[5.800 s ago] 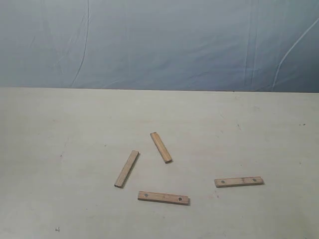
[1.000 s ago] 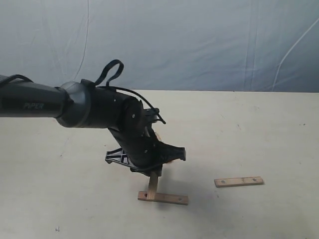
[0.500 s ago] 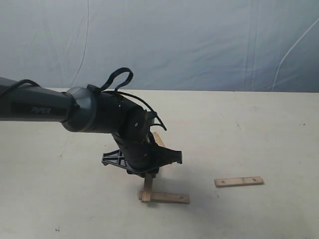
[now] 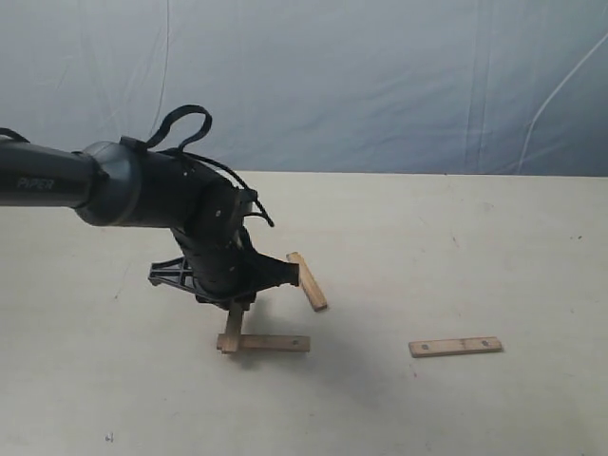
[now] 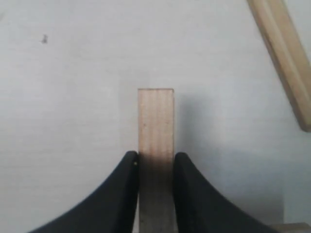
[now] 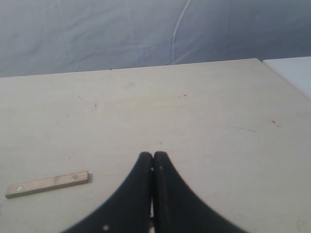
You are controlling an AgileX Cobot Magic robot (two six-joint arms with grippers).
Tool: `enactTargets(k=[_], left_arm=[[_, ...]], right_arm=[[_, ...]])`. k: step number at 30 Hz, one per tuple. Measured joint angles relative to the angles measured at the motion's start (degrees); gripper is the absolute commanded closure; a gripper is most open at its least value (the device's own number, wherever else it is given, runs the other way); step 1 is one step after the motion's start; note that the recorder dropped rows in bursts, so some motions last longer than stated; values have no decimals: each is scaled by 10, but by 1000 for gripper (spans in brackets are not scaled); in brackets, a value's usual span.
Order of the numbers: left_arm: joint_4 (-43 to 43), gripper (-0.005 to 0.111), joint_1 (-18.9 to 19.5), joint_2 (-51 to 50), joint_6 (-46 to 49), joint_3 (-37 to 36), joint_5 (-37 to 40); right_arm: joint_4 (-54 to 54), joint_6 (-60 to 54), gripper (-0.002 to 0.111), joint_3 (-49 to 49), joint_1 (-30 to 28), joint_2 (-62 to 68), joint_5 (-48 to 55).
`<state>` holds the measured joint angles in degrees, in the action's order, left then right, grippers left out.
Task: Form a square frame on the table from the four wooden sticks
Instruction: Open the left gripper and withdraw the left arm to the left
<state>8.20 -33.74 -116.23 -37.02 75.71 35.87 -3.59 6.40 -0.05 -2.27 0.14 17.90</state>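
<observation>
Left wrist view shows your left gripper (image 5: pixel 155 159) pinching a short, flat, light-brown wooden slat (image 5: pixel 155 119) across its long edges, a hold that lets you steer its angle. In the exterior view the end of that slat meets the end of a second dotted slat (image 4: pixel 274 343) lying flat on the pale beige tabletop (image 4: pixel 494 247), which I judge to be the square's first corner. A third slat (image 4: pixel 307 280) lies just beside them, and a fourth slat (image 4: pixel 455 347) lies well apart. Your right gripper (image 6: pixel 153 160) waits off to the side, jaws pressed together on nothing.
</observation>
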Motion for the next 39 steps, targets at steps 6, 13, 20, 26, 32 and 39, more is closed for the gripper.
enactTargets(k=[6,13,20,26,32,39], left_arm=[[31,107,33,1,10,-6,-7],[32,66,34,-4,14,-14,-27],[31,94,34,8,24,-14,-23],[32,107,53,87,58,-15,11],[32,107,94,202,73,-113,-31],[27,107,108,408,51,-320,-211]], right_arm=[[0,0,109,0,0,0,0],[0,0,109,0,0,0,0],[0,0,109,0,0,0,0],[0,0,109,0,0,0,0],[0,0,109,0,0,0,0],[0,0,109,0,0,0,0]])
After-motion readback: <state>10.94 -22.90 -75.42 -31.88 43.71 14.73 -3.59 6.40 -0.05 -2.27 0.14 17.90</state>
